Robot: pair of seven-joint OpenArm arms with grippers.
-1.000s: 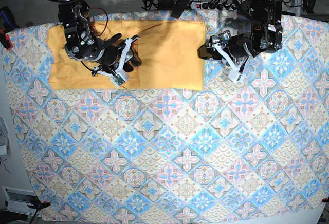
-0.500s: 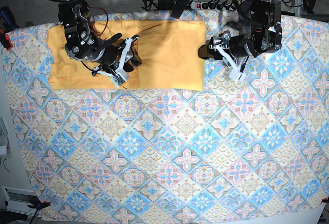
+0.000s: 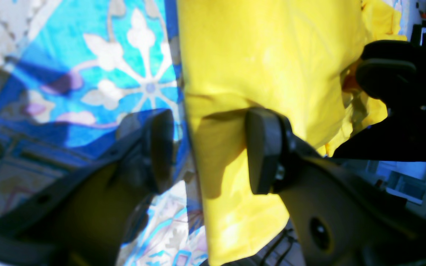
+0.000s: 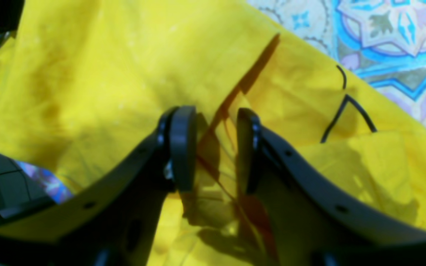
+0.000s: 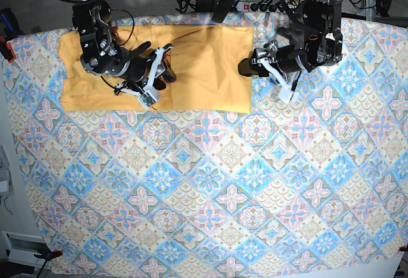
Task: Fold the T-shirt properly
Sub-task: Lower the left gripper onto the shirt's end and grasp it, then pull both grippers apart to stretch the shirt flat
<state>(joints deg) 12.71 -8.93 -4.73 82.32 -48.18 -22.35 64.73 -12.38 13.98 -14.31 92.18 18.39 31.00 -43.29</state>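
The pale yellow-orange T-shirt (image 5: 197, 67) lies spread flat at the far side of the patterned tablecloth (image 5: 210, 195). My right gripper (image 5: 166, 73) rests on the shirt's middle. In the right wrist view, my right gripper (image 4: 215, 147) is partly open, its fingers either side of a crease in the T-shirt (image 4: 124, 55). A thin black squiggle (image 4: 346, 107) marks the cloth nearby. My left gripper (image 5: 247, 66) is at the shirt's right edge. In the left wrist view, my left gripper (image 3: 211, 147) is open, one finger (image 3: 159, 151) over the tablecloth (image 3: 87, 74) and the other over the T-shirt (image 3: 264, 55).
Beyond the table's far edge are a power strip and cables (image 5: 268, 4). A thin cable (image 5: 191, 30) crosses the shirt's top edge. A red clamp (image 5: 6, 51) holds the tablecloth at the left edge. The tablecloth reaches to the near edge.
The left arm has moved toward the shirt, bringing its gripper up to the shirt's right edge. The right arm and the shirt have not moved.
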